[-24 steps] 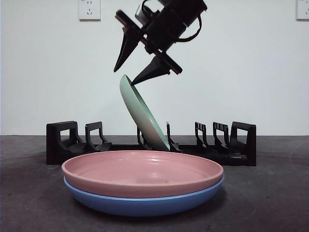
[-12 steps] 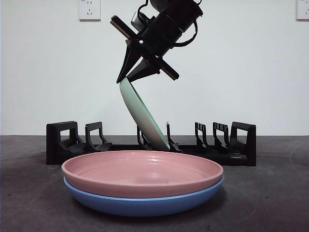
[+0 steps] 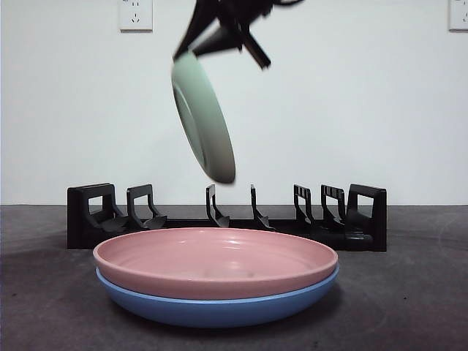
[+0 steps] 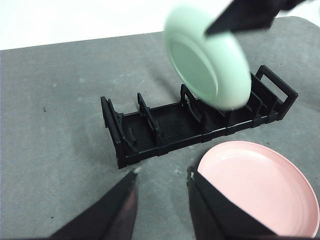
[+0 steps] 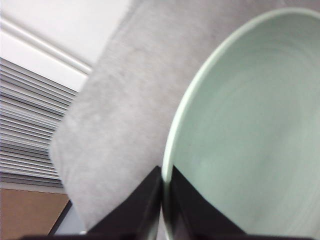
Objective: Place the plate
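We see a plain white wall (image 3: 380, 110) with two white sockets (image 3: 135, 14) high up; a dark grey tabletop (image 3: 409, 292) below; slatted blinds (image 5: 30, 130) in the right wrist view.

Dark grey table (image 3: 409, 292) here, kinda speckled. A black slotted dish rack (image 3: 227, 219) sits across the back of it, and just in front a blue plate (image 3: 219, 303) rests on the tabletop, pink plate (image 3: 216, 262) nested in it.

Black wedge-shaped jaws; possibly matte, blurred
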{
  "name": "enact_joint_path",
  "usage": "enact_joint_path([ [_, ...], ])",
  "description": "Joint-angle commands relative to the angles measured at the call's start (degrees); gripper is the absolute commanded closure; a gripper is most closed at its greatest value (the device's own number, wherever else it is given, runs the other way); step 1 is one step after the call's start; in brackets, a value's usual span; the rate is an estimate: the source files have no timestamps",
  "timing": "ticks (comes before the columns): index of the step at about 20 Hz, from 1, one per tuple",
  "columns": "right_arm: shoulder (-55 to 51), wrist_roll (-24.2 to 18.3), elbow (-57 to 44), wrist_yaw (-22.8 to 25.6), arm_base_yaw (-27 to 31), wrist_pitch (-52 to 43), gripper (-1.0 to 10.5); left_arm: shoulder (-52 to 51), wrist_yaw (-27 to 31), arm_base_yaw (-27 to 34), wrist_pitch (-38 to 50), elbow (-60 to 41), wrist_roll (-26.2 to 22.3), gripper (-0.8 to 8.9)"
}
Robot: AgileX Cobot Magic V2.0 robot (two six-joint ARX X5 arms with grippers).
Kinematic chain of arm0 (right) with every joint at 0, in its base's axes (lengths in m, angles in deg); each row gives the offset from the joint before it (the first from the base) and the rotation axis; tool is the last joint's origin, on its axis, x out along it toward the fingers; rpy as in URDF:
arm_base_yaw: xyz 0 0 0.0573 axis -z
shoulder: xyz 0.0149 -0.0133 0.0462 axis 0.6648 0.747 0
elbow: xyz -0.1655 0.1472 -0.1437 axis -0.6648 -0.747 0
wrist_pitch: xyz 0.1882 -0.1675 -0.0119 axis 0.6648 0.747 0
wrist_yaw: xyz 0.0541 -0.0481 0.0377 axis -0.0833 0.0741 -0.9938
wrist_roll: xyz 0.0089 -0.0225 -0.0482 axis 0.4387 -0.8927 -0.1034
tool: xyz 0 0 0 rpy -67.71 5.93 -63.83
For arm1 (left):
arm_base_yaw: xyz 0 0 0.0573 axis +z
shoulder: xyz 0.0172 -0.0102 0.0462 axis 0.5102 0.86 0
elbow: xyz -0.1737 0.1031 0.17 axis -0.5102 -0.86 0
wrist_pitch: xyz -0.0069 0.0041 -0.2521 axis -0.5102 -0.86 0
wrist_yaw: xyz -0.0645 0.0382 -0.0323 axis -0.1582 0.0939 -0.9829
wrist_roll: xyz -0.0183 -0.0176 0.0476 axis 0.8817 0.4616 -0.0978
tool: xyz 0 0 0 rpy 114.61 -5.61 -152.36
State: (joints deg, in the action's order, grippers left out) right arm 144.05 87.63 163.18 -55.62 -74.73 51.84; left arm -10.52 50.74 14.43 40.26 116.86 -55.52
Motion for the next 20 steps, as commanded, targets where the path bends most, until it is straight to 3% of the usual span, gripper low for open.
enact_joint_path([
  [1, 0.04, -0.83, 3.06, -1.53, -0.52, 1.46, 9.3, 0.07, 0.26, -0.04, 0.63, 0.31, 0.02, 6.58],
  [6, -1.18, -9.57, 9.40, -0.96, -2.71, 15.78, 9.3, 0.07, 0.26, -0.04, 0.66, 0.31, 0.00, 6.58],
  [10, -3.72, -19.63, 10.01, 12.48, -8.20, 29.31, 9.3, 0.07, 0.26, -0.04, 0.70, 0.31, -0.07, 6.58],
  [12, -4.07, -20.98, 9.88, 18.16, -11.47, 32.65, 9.3, 0.07, 0.26, -0.04, 1.03, 0.31, -0.20, 6.58],
  [20, -4.11, -21.18, 6.03, 32.52, -25.38, 35.08, 9.3, 0.07, 0.26, -0.04, 1.11, 0.31, -0.22, 6.58],
])
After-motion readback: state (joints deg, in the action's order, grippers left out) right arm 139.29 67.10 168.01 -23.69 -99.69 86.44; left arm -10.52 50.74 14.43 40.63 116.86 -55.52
